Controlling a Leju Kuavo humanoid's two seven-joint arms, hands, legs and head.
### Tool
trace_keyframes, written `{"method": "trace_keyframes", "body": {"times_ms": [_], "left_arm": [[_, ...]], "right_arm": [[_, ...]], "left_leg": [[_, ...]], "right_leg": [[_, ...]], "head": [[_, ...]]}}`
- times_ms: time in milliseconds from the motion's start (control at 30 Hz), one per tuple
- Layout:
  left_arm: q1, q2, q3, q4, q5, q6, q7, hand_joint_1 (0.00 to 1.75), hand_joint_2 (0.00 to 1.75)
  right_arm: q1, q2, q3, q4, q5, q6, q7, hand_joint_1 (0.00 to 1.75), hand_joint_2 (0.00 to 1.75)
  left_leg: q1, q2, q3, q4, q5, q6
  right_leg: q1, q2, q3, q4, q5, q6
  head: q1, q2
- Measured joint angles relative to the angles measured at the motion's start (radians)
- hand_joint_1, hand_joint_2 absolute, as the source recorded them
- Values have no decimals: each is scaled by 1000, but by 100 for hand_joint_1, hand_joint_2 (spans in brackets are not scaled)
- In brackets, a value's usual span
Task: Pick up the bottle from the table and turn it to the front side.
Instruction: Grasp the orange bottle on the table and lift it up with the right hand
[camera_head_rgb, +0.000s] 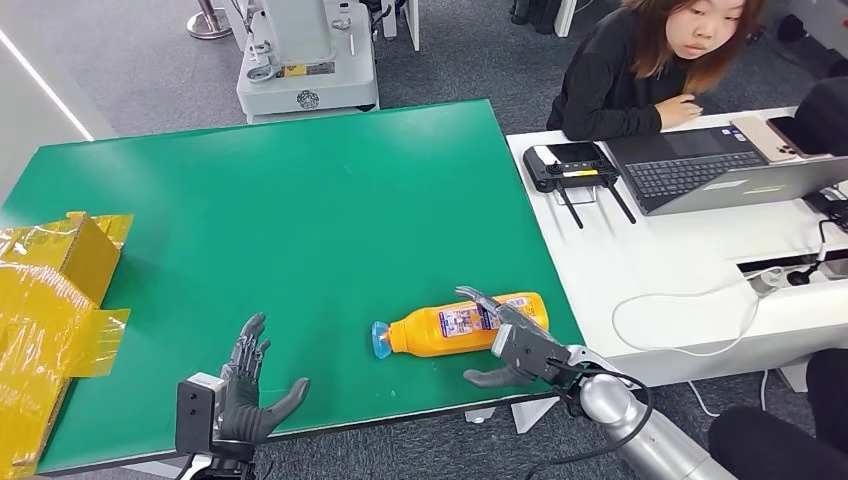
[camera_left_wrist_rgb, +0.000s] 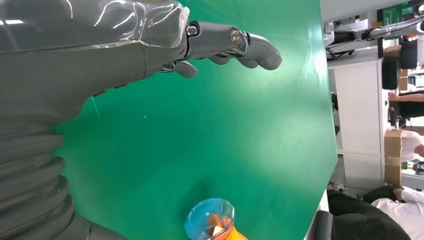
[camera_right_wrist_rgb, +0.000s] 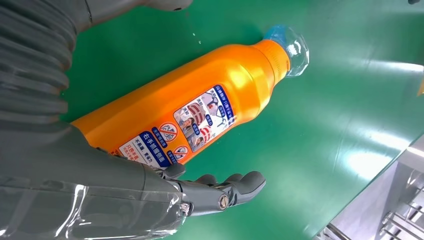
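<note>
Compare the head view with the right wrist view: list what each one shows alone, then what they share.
Head view alone: the left robot hand open over the near table edge, yellow boxes at the table's left, a person at a laptop on the white desk.

Right wrist view alone: the bottle label's pictures and print up close.

Both: the orange bottle lying on its side on the green table, blue cap on, with the right robot hand open around its base end.

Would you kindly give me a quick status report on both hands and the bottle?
Left hand open, idle. Right hand open around the bottle, no grip yet. Bottle lying on its side on the green table. Nothing in the way.
</note>
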Motion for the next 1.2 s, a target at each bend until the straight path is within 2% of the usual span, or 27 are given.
{"method": "trace_keyframes", "body": {"times_ms": [133, 233, 400, 500, 733, 1100, 1200], "left_arm": [[1, 0, -1, 0, -12, 15, -6, 0, 175], [1, -2, -1, -3, -22, -4, 15, 0, 175], [0, -13, -1, -9, -47, -75, 53, 0, 175], [-10, -28, -1, -7, -50, -102, 62, 0, 175], [-34, -35, -1, 5, -21, -103, 52, 0, 175], [-35, -34, -1, 25, 15, -94, 39, 0, 175], [-37, -34, -1, 35, 38, -99, 31, 0, 175]], "right_arm": [[22, 22, 15, -15, 97, -71, 13, 0, 175], [44, 40, 40, -56, 218, -109, 98, 0, 175], [40, 43, 48, -132, 447, -59, 300, 0, 175], [-4, 43, 50, -115, 549, -13, 356, 0, 175], [-171, 27, 94, 64, 593, 56, 328, 0, 175], [-335, 15, 205, 253, 565, 77, 309, 0, 175], [-389, 15, 236, 311, 541, 111, 301, 0, 175]], "left_leg": [[0, 0, 0, 0, 0, 0], [0, 0, 0, 0, 0, 0], [0, 1, 0, 0, 0, 0], [0, 1, 0, 0, 1, 0], [0, 1, 0, 1, 3, 2], [0, 1, -1, 1, 3, 2], [0, 1, 0, 1, 3, 3]], "right_leg": [[0, 0, 0, 0, 0, 0], [0, 0, 0, 0, 0, 0], [1, 1, 0, 0, 0, 0], [0, 1, 0, 0, 1, 0], [0, 1, 0, 0, 3, 2], [0, 1, 0, 0, 3, 2], [0, 1, 0, 0, 3, 2]], "head": [[0, 0], [0, 0], [0, 0], [0, 0], [0, 0], [0, 0], [0, 0]]}}
